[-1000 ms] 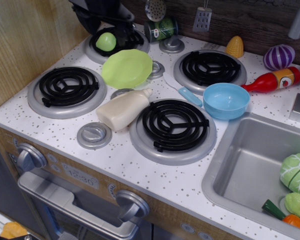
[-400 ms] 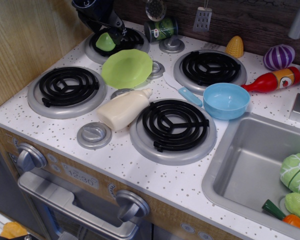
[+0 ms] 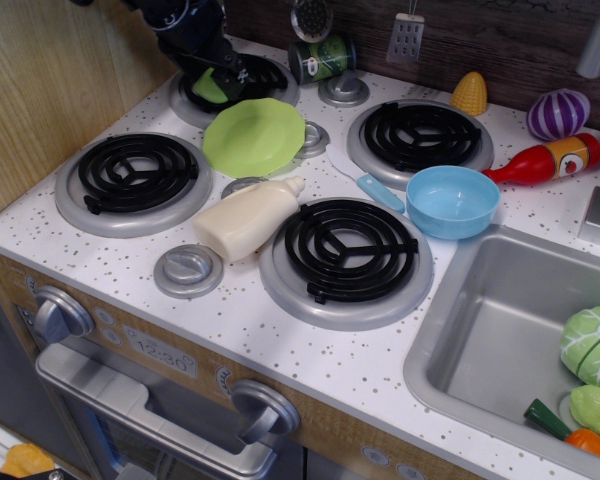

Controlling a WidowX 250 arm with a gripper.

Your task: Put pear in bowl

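Observation:
The yellow-green pear [image 3: 206, 89] lies on the back-left burner [image 3: 270, 78], partly hidden by my black gripper [image 3: 212, 82]; a good part of it still shows. The gripper has come down over the pear with a finger on either side, and it looks open around it. The light-blue bowl [image 3: 452, 200] stands empty on the counter right of centre, between the front-right burner and the sink, far from the gripper.
A lime-green plate [image 3: 254, 136] lies just in front of the pear's burner. A cream bottle [image 3: 245, 217] lies beside the front-right burner [image 3: 345, 250]. A red bottle [image 3: 545, 160], toy corn [image 3: 469, 93] and can [image 3: 322, 57] stand at the back. The sink [image 3: 480, 330] holds a cabbage [image 3: 592, 345].
The gripper has come down and slightly left over the pear, which was in plain view and is now only partly covered. The pear, bowl and other things have not moved.

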